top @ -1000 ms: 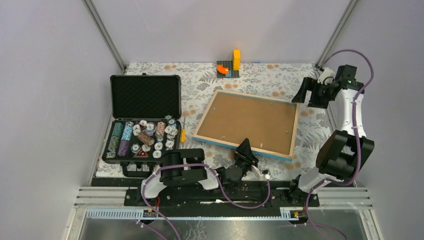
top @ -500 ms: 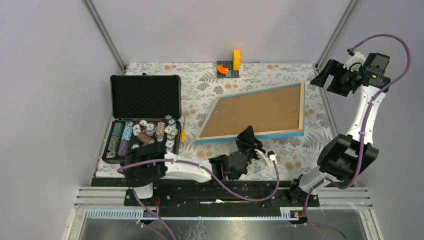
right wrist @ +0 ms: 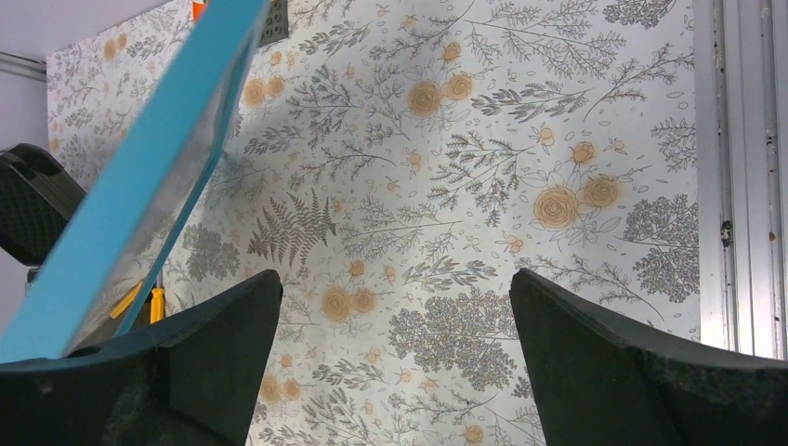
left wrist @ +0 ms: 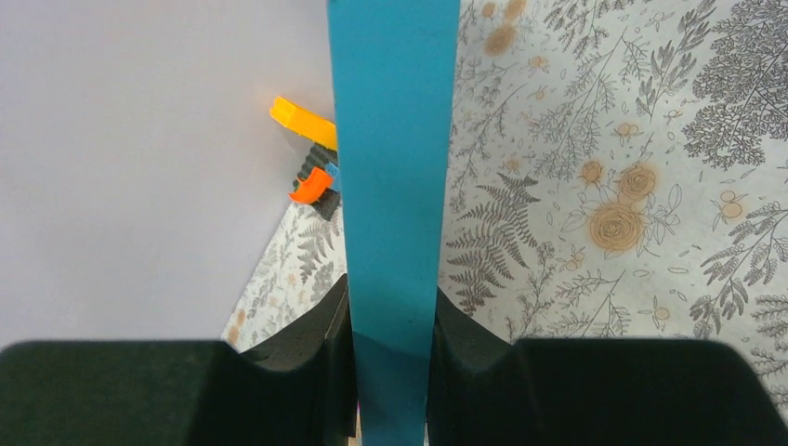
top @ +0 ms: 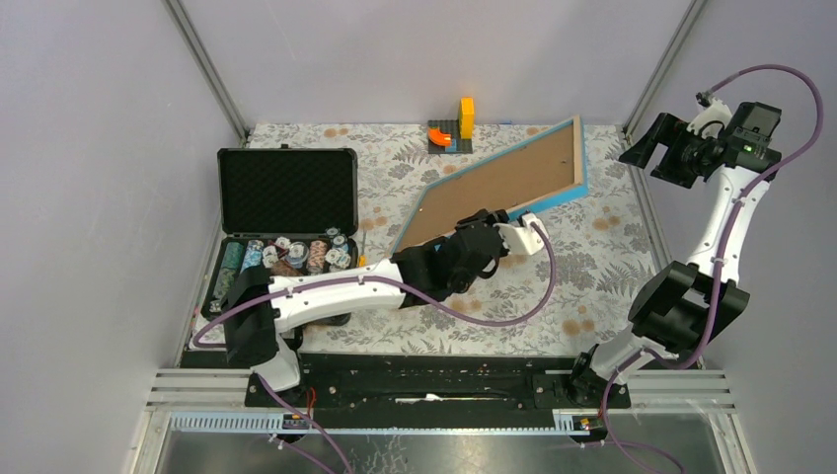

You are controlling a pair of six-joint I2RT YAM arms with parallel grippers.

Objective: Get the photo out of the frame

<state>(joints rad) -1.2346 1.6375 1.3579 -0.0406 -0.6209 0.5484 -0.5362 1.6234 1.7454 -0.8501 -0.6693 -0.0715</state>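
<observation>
Left wrist view alone shows left gripper point(left wrist: 390, 325) squeezing the frame point(left wrist: 395, 139); right gripper point(right wrist: 395, 279) spread wide, empty. Flowery tabletop point(top: 592, 247), grey walls point(top: 99, 148).

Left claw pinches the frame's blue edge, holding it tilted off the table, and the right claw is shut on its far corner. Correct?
No: the right claw is open and touches nothing, as the right wrist view shows. The left claw does pinch the tilted frame by its blue edge.

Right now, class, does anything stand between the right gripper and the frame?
Nothing visible does. The open right gripper hangs apart from the tilted frame, which the left gripper clamps by its edge; only tablecloth shows between.
</observation>
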